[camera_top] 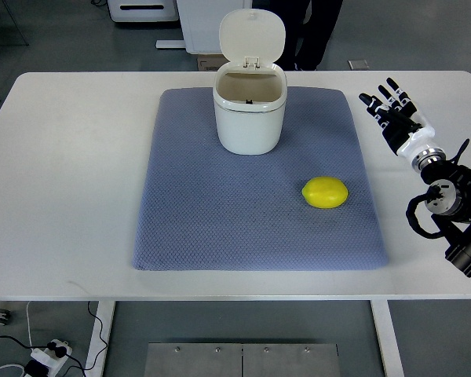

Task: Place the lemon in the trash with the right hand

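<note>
A yellow lemon (pixel 325 192) lies on the blue-grey mat (pixel 220 220), toward its right side. A white trash bin (pixel 250 110) stands at the mat's far middle with its lid flipped up and the inside showing. My right hand (pixel 391 108) hovers over the white table to the right of the mat, fingers spread and holding nothing. It is well to the right of and beyond the lemon. The left arm does not show.
The white table (pixel 71 173) extends on both sides of the mat. A person's dark legs (pixel 310 31) stand behind the table's far edge, near a white cabinet (pixel 212 23). Cables and a power strip (pixel 51 353) lie on the floor at lower left.
</note>
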### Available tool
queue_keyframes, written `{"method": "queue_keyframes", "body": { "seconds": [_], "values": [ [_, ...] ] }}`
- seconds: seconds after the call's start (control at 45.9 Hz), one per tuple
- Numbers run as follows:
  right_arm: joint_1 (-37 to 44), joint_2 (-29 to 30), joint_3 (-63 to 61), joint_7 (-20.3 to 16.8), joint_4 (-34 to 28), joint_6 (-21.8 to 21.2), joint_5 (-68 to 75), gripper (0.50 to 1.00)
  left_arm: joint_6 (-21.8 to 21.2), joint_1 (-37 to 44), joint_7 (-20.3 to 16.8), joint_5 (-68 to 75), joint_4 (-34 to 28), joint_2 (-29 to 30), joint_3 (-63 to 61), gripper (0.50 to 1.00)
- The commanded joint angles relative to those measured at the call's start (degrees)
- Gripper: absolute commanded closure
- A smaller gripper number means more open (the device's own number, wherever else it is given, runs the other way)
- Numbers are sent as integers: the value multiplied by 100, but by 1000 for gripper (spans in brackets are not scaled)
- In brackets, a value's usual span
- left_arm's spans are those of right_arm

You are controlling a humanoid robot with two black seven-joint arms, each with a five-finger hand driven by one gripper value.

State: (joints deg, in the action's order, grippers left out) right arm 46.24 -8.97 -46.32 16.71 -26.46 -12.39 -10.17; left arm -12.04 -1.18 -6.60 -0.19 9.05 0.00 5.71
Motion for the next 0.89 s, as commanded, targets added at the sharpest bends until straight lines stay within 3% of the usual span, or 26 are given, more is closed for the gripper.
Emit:
{"method": "queue_keyframes", "body": {
  "seconds": [0.0, 0.872],
  "values": [
    [8, 1, 0, -2, 1, 0, -2, 500, 0, 3, 1, 2, 0, 0, 0, 500],
    [17, -87, 0, -2, -8, 0, 6, 500, 0, 3, 1, 2, 9, 0, 0, 500]
  ]
}}
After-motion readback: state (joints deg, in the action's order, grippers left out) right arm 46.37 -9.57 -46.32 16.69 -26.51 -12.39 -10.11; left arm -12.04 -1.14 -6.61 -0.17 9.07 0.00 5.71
